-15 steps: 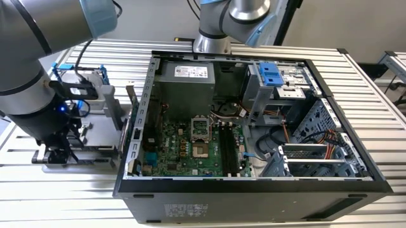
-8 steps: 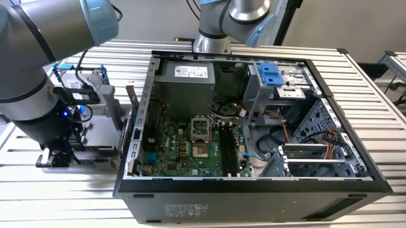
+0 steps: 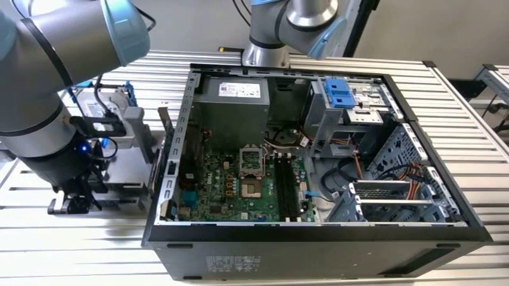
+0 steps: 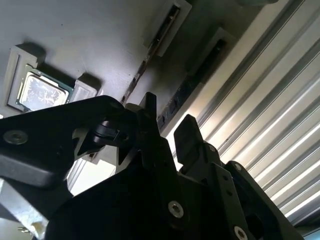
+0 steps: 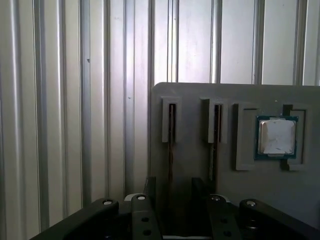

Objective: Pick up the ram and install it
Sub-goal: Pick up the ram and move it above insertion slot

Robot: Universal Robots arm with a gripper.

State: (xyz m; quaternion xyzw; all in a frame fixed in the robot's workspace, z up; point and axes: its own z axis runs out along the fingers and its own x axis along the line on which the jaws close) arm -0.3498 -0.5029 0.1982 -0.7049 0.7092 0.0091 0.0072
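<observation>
Sitting nearest in the first wrist view, the gripper [image 5: 173,187]: holding its two black fingers [image 5: 150,192] parted, leaving a clear gap, clasping nothing. Hovering just short of the ram [image 5: 171,140], with that strip's thin edge lining up with the gap; not telling from here whether touching it or apart.

Standing on edge in a narrow slot of a grey holder plate [image 5: 190,95], the ram, dark and thin, not yet sitting in the computer. Keeping company just beside it in a matching slot, a second strip [image 5: 215,140]. Lying beyond that in a square recess, a processor chip [image 5: 276,136], showing its pale metal top. Resting flat on a slatted metal table [image 5: 75,100], the plate itself.

Showing likewise in the second wrist view: fingers [image 4: 150,120] apart, and the ram [image 4: 186,92] running away from the gap between them.

Farther off, at the exterior view's left, bending down over the holder, the grey arm [image 3: 40,119]. Lying open on the table to the exterior view's right of it, the computer case [image 3: 318,232], turning its green motherboard [image 3: 230,179] and long black slots [image 3: 288,185] upward.
</observation>
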